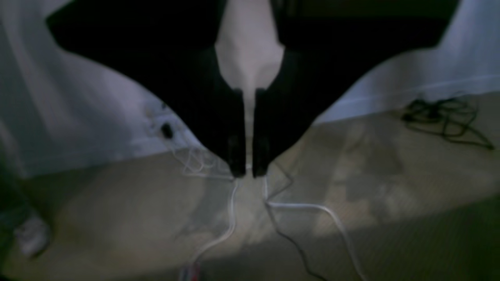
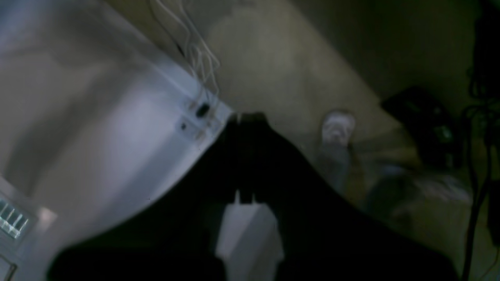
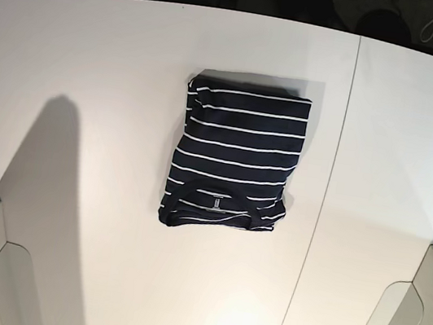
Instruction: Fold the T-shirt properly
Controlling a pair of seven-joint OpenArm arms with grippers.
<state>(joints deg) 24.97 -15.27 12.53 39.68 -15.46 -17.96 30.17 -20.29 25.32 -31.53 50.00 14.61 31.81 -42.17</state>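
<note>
The T-shirt (image 3: 235,159) lies folded into a compact rectangle at the middle of the white table (image 3: 91,68), navy with thin white stripes, its neck label (image 3: 216,203) at the near edge. Neither arm shows in the base view. In the left wrist view, my left gripper (image 1: 249,169) hangs past the table edge over the floor, its fingers nearly together with only a thin slit between them and nothing held. In the right wrist view, my right gripper (image 2: 246,117) is shut and empty, in front of a white wall and the floor. The shirt is out of both wrist views.
A seam (image 3: 330,172) runs down the table right of the shirt. Off the table, white and black cables (image 1: 304,210) lie on the beige floor, with a black cable tangle (image 1: 445,117). A white shoe-like object (image 2: 338,127) and dark equipment (image 2: 425,117) sit on the floor.
</note>
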